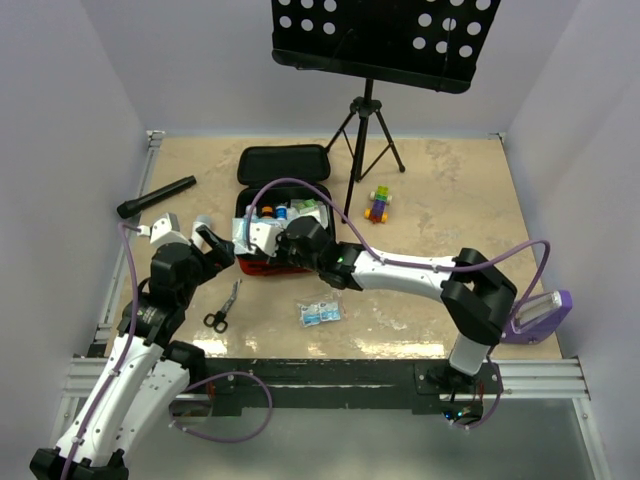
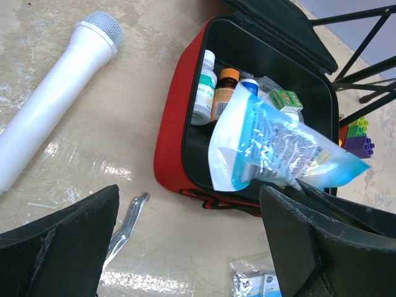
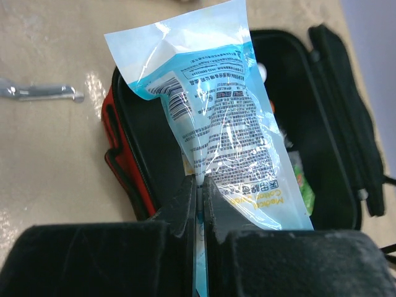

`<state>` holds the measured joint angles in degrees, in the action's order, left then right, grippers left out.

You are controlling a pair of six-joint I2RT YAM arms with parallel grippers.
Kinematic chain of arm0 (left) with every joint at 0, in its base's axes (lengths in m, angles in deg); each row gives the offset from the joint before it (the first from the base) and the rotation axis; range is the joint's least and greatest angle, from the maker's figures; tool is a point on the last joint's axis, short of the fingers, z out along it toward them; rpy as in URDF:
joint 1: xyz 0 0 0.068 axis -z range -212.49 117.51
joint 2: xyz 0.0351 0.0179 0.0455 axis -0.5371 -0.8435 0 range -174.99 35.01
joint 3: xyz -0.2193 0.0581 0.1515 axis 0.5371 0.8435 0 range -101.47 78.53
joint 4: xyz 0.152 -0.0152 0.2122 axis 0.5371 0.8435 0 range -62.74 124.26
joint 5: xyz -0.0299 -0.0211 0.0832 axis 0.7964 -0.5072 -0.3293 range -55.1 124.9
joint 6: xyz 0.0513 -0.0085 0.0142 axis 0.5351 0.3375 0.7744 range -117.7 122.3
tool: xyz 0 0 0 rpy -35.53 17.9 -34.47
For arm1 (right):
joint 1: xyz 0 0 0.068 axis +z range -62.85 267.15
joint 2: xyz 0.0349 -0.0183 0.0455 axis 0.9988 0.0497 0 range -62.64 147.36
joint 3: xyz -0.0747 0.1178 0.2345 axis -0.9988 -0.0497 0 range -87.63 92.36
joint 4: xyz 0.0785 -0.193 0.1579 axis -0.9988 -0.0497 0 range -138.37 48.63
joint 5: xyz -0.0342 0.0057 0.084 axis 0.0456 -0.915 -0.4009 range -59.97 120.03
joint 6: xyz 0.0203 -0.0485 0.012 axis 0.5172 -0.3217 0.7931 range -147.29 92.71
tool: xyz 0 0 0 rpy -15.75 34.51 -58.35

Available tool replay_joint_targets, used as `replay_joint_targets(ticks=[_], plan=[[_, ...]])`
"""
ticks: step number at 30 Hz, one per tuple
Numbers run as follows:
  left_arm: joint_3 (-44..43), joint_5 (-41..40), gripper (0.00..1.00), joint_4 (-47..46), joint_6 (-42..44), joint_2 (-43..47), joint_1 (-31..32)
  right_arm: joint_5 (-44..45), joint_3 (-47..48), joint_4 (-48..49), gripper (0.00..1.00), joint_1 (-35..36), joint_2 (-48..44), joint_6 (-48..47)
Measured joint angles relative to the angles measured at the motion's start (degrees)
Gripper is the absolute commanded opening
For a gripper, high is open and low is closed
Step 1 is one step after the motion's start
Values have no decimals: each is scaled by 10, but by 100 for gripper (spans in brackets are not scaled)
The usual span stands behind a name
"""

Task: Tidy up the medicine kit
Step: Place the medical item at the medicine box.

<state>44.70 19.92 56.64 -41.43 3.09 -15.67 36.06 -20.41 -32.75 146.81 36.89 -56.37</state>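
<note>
so the right gripper (image 3: 199, 185) was pinched tight on the packet (image 3: 216, 117), holding it over the open kit (image 2: 170, 142) to drop in I'd guess, left gripper (image 2: 189, 238) gaping wide, empty

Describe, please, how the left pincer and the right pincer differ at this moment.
The left pincer stands wide open and empty; the right pincer is shut on a blue-and-clear packet. The left pincer hangs over the table beside the red medicine kit; the right pincer holds its packet over the open kit. Both are black.
</note>
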Motion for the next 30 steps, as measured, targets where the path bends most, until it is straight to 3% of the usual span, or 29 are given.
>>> replay_joint_targets(ticks=[11, 17, 18, 20, 25, 30], plan=[[1, 0, 100, -4, 0, -1, 0, -78, 2, -53, 1, -55, 15, 41], [7, 0, 100, -6, 2, -1, 0, -106, 2, -81, 44, -64, 15, 50], [7, 0, 100, -6, 3, -1, 0, -110, 2, -87, 67, -64, 14, 50], [7, 0, 100, -7, 4, -1, 0, -115, 2, -92, 75, -64, 13, 57], [7, 1, 100, -7, 4, -1, 0, -111, 2, -100, 74, -64, -14, 68], [7, 3, 100, -10, 4, -3, 0, -78, 24, -78, 40, -64, -27, 109]])
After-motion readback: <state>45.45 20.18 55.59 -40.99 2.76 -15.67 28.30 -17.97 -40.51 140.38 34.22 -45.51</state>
